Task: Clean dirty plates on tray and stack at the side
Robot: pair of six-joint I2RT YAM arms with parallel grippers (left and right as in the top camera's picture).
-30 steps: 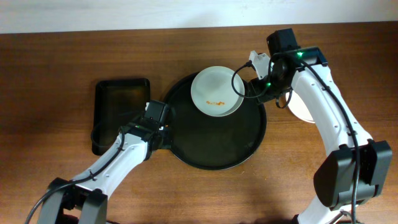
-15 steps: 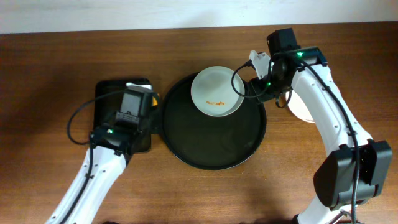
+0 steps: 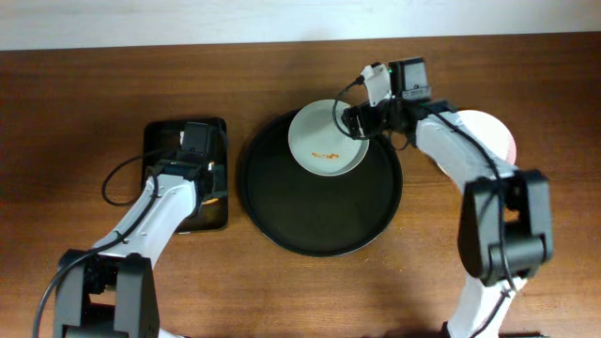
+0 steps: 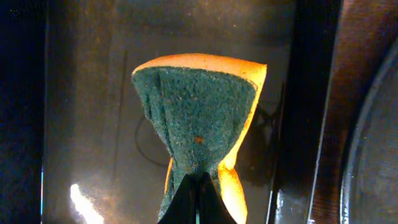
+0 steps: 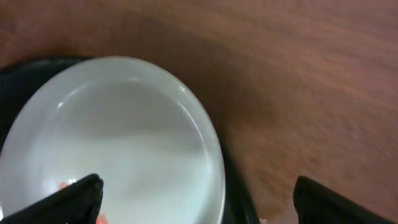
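Where the wooden table point(image 3: 56, 94) meets the pale wall strip along the top of the overhead view, a band of bare wood runs the full width; more bare wood lies at far left and along the bottom centre.

Item 1, left: rectangular black tray point(image 3: 160, 141), long side vertical in frame, a narrow strip of wood between it and the round tray. Holds a sponge point(image 4: 196, 118), green scouring face towards the wrist camera and orange foam showing at its edges, pinched to a waist.

Item 2: left arm point(image 3: 155, 211), rising from the lower left corner and bent over the rectangular tray. Left gripper point(image 4: 198, 196) has its jaws closed tight on the sponge's lower end.

Item 3, centre: the tray point(image 3: 324, 221), large, round, black, low rim. Its lower two thirds are bare black floor.

Item 4: plate point(image 3: 324, 136), white, lying in the tray's upper part close to the rim, an orange-red smear point(image 3: 326, 154) low on its face.

Item 5: right gripper point(image 5: 196, 183), at the plate's upper right edge, jaws spread wide and gripping nothing; the plate's rim runs between the two fingertips, contact cannot be told.

Item 6: right arm point(image 3: 470, 169), arching up from the lower right corner and turning left towards the plate.

Item 7, right: second white plate point(image 3: 484, 127) on the wood beside the tray, partly covered by the arm.
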